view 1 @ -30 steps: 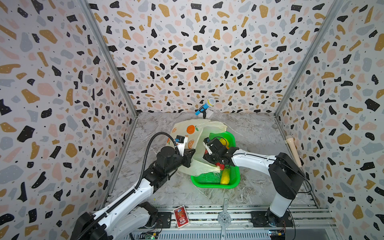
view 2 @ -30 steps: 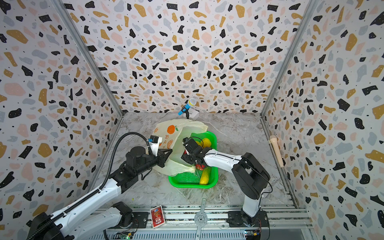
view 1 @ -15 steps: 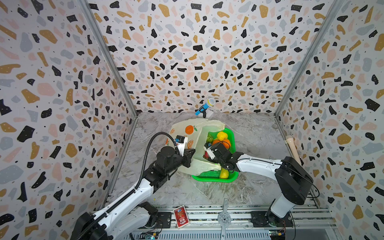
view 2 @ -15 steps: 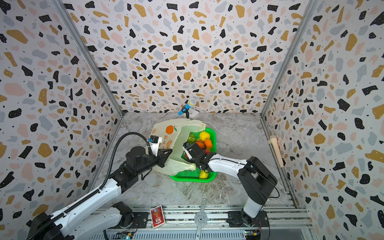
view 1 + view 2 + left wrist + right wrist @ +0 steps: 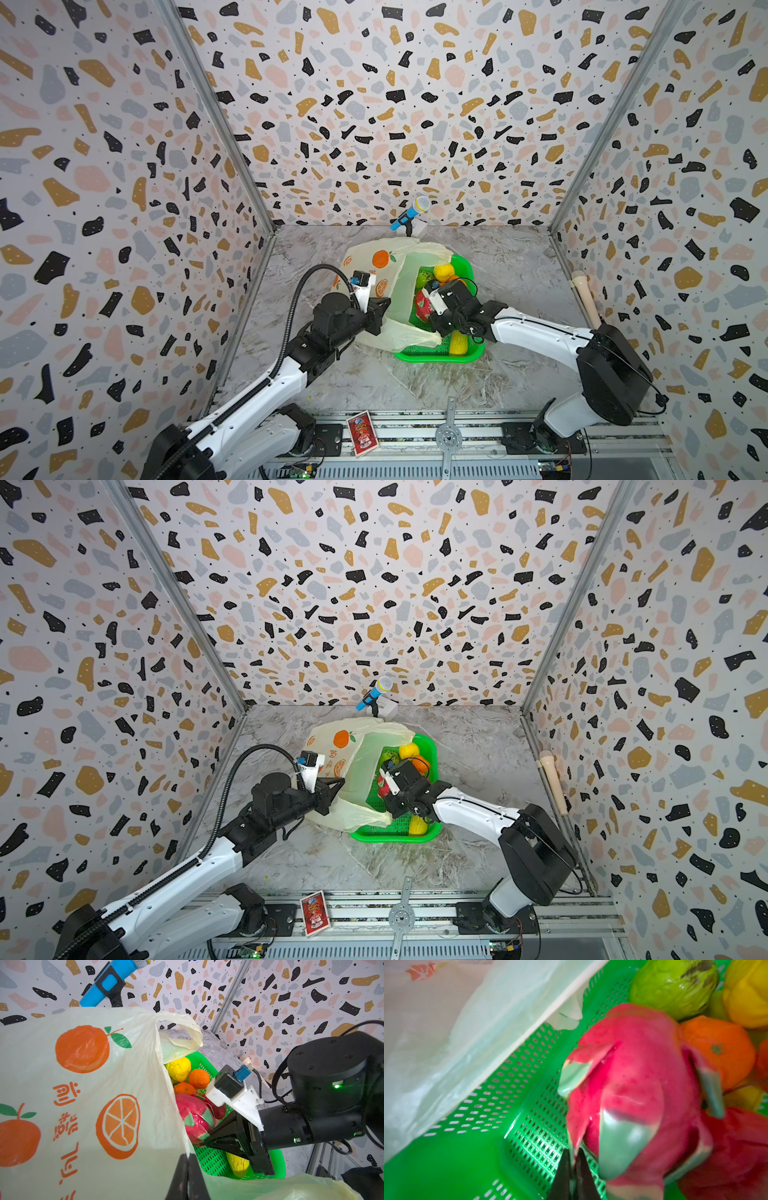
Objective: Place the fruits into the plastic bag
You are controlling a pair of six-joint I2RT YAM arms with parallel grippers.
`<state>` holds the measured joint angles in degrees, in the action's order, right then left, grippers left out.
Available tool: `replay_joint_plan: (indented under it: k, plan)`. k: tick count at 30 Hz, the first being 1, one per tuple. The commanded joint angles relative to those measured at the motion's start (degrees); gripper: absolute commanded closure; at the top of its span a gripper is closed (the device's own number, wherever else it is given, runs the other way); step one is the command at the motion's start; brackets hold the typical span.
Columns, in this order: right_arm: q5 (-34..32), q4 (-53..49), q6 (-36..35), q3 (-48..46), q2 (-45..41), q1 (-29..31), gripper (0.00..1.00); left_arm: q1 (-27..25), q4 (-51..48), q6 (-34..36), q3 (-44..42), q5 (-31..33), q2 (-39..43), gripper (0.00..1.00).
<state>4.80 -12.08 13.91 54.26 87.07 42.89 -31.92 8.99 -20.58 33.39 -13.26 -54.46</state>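
Cream-yellow film printed with orange fruits forms the bag (image 5: 399, 291) (image 5: 83, 1084), which lies on the marble-patterned table (image 5: 519, 266) with its open mouth overlapping the left side of the green basket (image 5: 436, 356) (image 5: 446, 1167) in both top views. The left gripper (image 5: 188, 1157) (image 5: 387, 302) is closed on the upper edge of the bag mouth and holds that edge raised above the basket. All fruits sit in the basket, outside the bag. The dragon fruit (image 5: 195, 1115) (image 5: 633, 1076) lies nearest the mouth; the right gripper (image 5: 572, 1153) (image 5: 205, 1140) has its jaws nearly together on a thin green-tipped scale at the fruit's lower end. Behind the dragon fruit, toward the far rim, are the oranges (image 5: 199, 1078), a lemon (image 5: 178, 1069) and a bumpy green fruit (image 5: 675, 987). An apple (image 5: 737, 1147) touches the dragon fruit on the side away from the bag. A long yellow item lies under the right arm at the near rim. A blue microphone (image 5: 409, 214) stands on a stand at the back wall, just behind the bag.
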Motion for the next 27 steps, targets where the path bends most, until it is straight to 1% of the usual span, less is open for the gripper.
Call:
replay_joint_plan:
  k: [1, 2, 3, 5, 9, 10, 16, 22, 27]
  plan:
    - [1.16, -1.87, 0.20, -0.25, -3.90, -1.40, 0.47, 0.28, 1.75, 0.45, 1.16, -0.98, 0.66, 1.00]
    - [1.18, -1.81, 0.39, -0.34, -4.32, -1.62, 0.33, 0.28, 1.81, 0.43, 1.10, -0.96, 0.68, 1.00]
    - [1.10, -1.94, 0.75, -0.45, -4.62, -1.84, 0.22, 0.28, 1.82, 0.31, 0.98, -0.88, 0.77, 1.00]
    - [0.98, -2.16, 1.67, -0.38, -4.97, -2.40, 0.13, 0.28, 1.89, 0.32, 0.85, -0.79, 1.01, 1.00]
    - [-0.29, -3.25, 2.25, 0.27, -4.91, -3.37, 0.02, 0.26, 2.13, 0.19, 0.46, -0.67, 1.46, 1.00]
    - [-0.97, -3.79, 2.23, 0.75, -4.87, -3.59, 0.01, 0.28, 2.09, 0.16, 0.37, -0.70, 1.56, 1.00]
    - [-2.78, -6.94, 1.04, 4.10, -2.13, -5.01, 0.01, 0.28, 2.17, 0.10, -0.38, -0.63, 2.12, 1.00]
    - [-2.91, -11.32, 0.10, 10.29, 4.43, -5.84, 0.01, 0.28, 2.83, 0.19, -0.69, -0.71, 2.08, 1.00]
    - [-2.58, -12.80, -1.42, 15.35, 8.45, -6.23, 0.01, 0.28, 2.94, 0.45, -0.93, -1.32, 2.07, 1.00]
